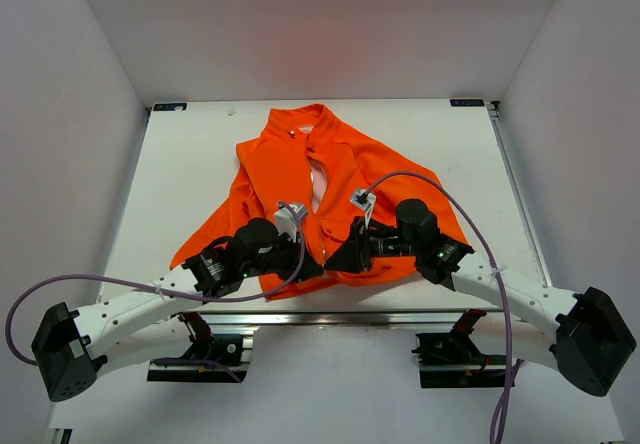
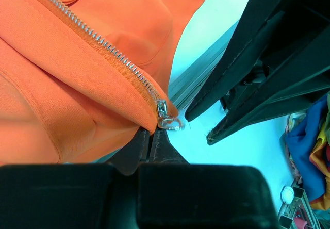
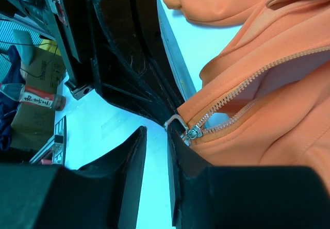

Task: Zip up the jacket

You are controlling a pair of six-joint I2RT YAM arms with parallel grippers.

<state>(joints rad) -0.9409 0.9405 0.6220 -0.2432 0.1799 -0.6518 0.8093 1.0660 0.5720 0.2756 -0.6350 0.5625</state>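
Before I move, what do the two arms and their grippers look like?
The left arm and right arm have white links and black joint housings, each trailed by a purple cable. A small white block sits at each wrist. The left gripper and right gripper have flat, tapered matte-black fingers.

White table (image 1: 180,164); orange jacket (image 1: 275,169) spread on it, collar toward far edge, hem near front edge.

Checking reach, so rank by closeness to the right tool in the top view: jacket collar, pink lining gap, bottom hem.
1. Bottom hem, at the right tool, near edge.
2. Pink lining gap, mid-front.
3. Collar, far end.
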